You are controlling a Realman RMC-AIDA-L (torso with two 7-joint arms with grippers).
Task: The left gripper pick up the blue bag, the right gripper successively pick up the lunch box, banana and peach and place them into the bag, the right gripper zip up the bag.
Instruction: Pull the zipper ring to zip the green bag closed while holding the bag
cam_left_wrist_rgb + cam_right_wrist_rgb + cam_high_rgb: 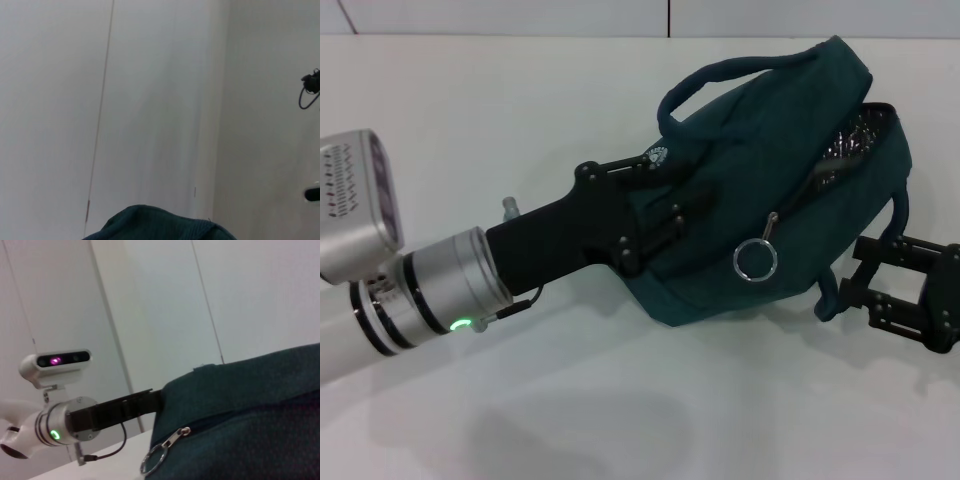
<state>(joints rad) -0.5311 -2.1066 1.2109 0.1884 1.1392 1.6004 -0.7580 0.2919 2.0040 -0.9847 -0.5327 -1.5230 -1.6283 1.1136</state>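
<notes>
2 grippers flank blue bag (760, 190); left gripper (655, 225) is open at it, not yet gripping.

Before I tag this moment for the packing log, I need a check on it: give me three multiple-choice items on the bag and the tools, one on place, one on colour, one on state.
1. Where is the right tool?
A. beside the bag's end on the robot's right
B. inside the bag
C. on the loop handle

2. What colour is the light on the left tool's wrist?
A. red
B. green
C. blue

3. How is the blue bag's zipper?
A. fully closed
B. torn off
C. partly open, foil lining showing

Answers: 1 A, its fingers sit at that end of the bag. 2 B, green shows on the silver wrist. 3 C, lining shows past the ring pull.
</notes>
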